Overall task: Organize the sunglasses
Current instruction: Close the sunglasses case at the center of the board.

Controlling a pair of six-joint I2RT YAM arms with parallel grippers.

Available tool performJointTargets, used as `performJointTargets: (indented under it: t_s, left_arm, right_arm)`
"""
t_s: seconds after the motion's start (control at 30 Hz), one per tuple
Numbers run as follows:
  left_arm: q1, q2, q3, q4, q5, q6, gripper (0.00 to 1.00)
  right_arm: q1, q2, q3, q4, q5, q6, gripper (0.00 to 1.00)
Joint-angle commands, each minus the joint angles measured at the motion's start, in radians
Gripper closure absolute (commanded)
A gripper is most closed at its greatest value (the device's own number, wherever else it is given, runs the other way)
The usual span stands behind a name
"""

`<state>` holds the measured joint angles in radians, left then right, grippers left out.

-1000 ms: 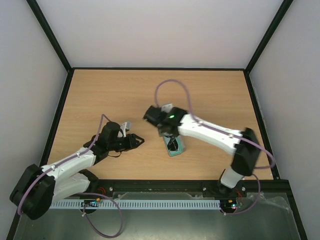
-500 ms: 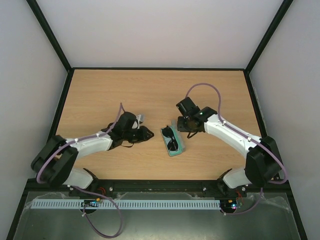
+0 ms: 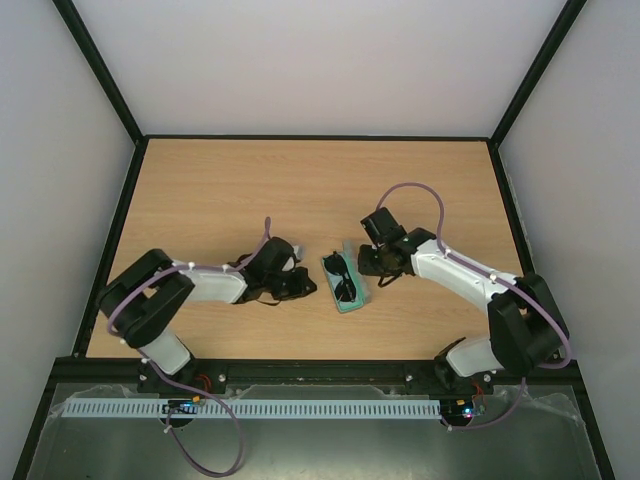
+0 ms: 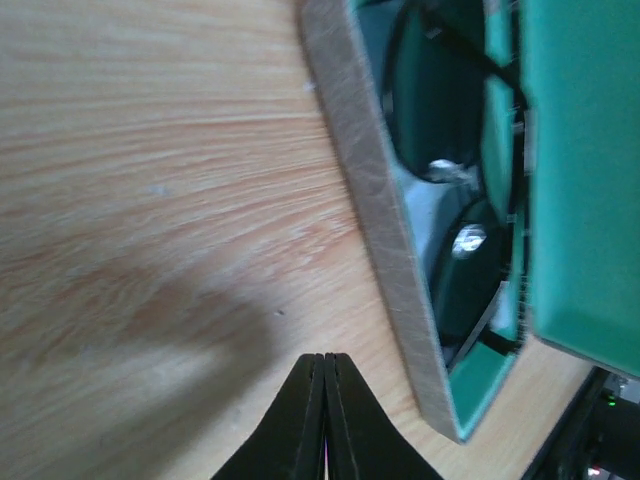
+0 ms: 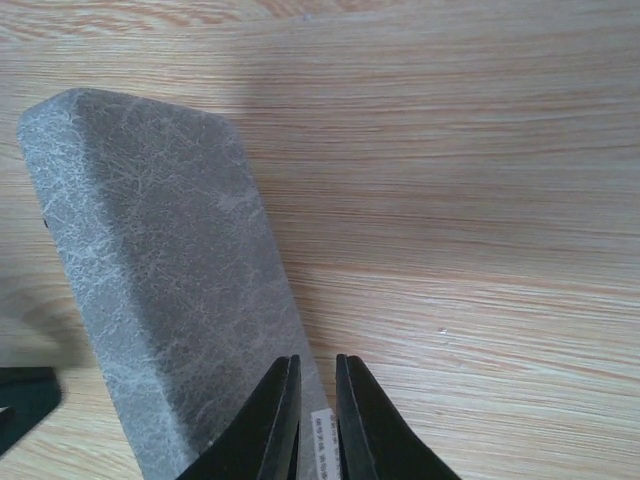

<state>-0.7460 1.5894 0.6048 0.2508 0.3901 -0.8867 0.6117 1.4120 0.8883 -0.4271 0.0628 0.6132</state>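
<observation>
Sunglasses [image 3: 343, 278] lay inside the open case [image 3: 353, 304] on the table [image 3: 200, 200], between the left gripper [image 3: 306, 288] and the right gripper [image 3: 366, 262], as seen from above. Left wrist view: fingers [image 4: 310, 420] clenched together, empty, beside the case wall. Right wrist view: fingers [image 5: 270, 420] narrowly parted above the grey lid [image 5: 170, 280], grasping nothing.

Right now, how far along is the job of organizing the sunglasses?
Done: the sunglasses lie inside the open case. In hand: the left pincer, shut, sits beside the case, and the right pincer is at its grey lid. Left: the lid is not yet closed.
</observation>
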Motion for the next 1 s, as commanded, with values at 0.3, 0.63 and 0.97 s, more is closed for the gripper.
performJointTargets:
  t_s: [0.3, 0.63, 0.97]
  left_arm:
    - [-0.016, 0.291, 0.083, 0.166, 0.015, -0.003, 0.98]
    - [-0.016, 0.318, 0.113, 0.160, 0.032, 0.014, 0.98]
    - [-0.002, 0.286, 0.081, 0.174, 0.043, 0.012, 0.98]
  right_arm:
    - [0.012, 0.013, -0.077, 0.163, -0.215, 0.015, 0.90]
    - [0.097, 0.118, -0.038, 0.182, -0.182, 0.017, 0.92]
    - [0.105, 0.083, 0.005, 0.096, -0.112, 0.033, 0.88]
